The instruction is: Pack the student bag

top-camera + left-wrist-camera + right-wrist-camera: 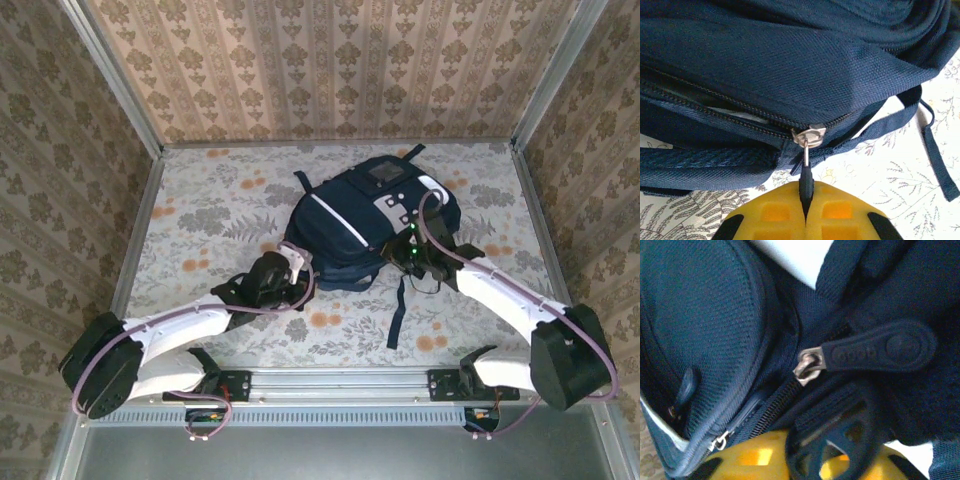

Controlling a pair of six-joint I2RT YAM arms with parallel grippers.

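Observation:
The student bag (365,215), a navy backpack with white stripes, lies at the middle back of the table. My left gripper (291,262) is at its near left edge. In the left wrist view the yellow fingers (840,212) of the left gripper (806,192) are shut on the black pull tab (806,181) of a silver zipper slider (809,135). Left of the slider the zipper gapes, with something white inside. My right gripper (413,256) presses into the bag's near right side. The right gripper (825,465) is at a black strap buckle (840,435) below a rubber zipper pull (880,346).
A loose dark strap (397,312) trails from the bag toward the near edge. Another strap (937,157) lies on the floral cloth to the right in the left wrist view. Metal rails and patterned walls enclose the table (200,215) on three sides.

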